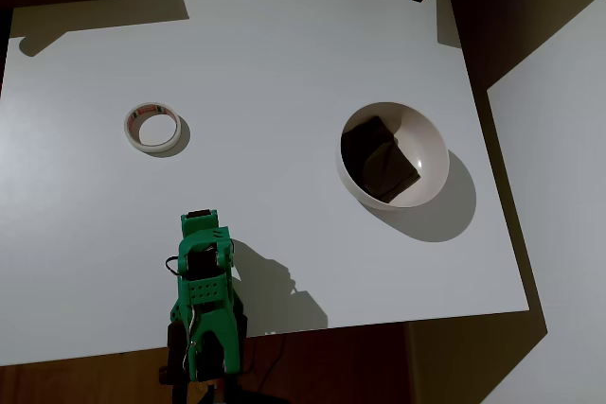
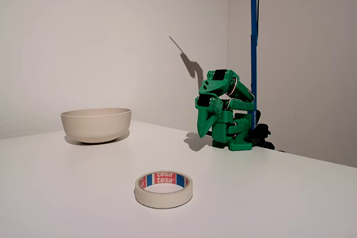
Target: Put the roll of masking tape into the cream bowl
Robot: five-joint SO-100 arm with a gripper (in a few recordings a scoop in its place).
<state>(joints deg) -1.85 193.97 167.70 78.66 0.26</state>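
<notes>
While the green arm sits folded at the worktop's (image 1: 284,44) edge, its hand (image 2: 205,127) points down, holding nothing; whether its jaws are parted is hard to tell. Flat on the matte white worktop lies the tape (image 1: 152,128), well apart from the glossy round bowl (image 1: 428,144), whose dark blocky thing (image 1: 379,158) is hidden in the wrist view.

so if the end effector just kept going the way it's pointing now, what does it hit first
The end effector is folded in and points down, so it would likely meet the bare table right in front of the arm's base. The tape and bowl lie off that line.
</notes>
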